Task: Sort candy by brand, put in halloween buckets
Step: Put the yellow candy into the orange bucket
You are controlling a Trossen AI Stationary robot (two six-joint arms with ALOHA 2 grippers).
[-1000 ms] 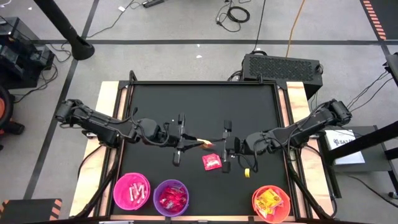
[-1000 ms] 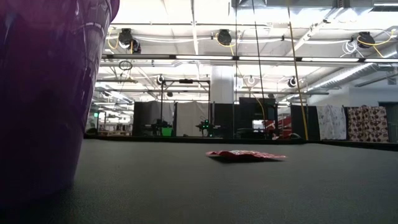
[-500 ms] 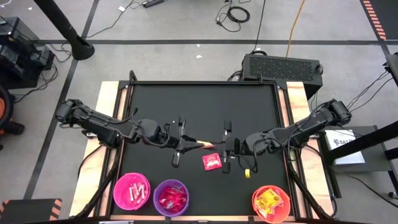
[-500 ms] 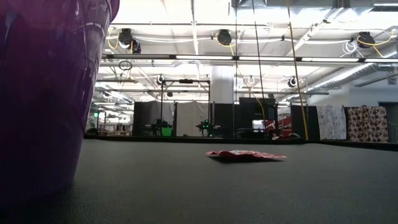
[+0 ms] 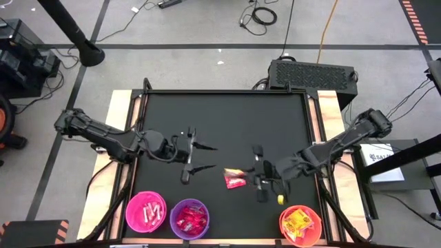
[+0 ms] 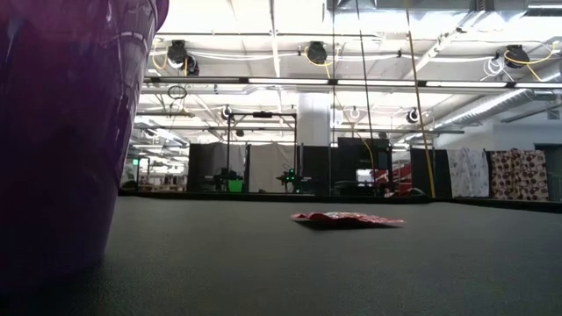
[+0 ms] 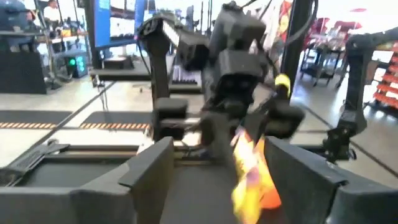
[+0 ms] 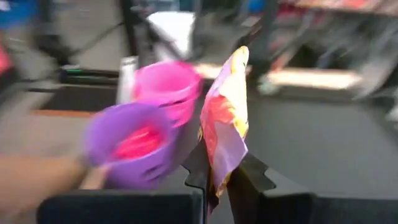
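The thin, crinkled yellow-and-orange foil candy packet hangs pinched between the clenched fingers of the right gripper, above the black table mat and near the front row of pails. From the left wrist view the same packet dangles from that far gripper.

The left gripper sits well apart from it over the mat's left half, fingers spread and holding nothing.

Just beside the held packet, a flat glossy red candy packet lies on the mat; the low view shows it lying almost flush with the surface.

Sorting looks well advanced. The round hot-pink plastic bucket holds pale wrappers, the round purple plastic bucket holds red ones, and the round orange-red plastic bucket holds yellow ones. As far as the pictures show, only 2 pieces remain outside: the one in the right gripper, which by colour probably belongs in the orange-red bucket, and the red one, likely bound for the purple bucket.

The wrappers are light, slippery film that creases easily; the buckets are smooth, rigid and open-topped; the mat is matte and dark.
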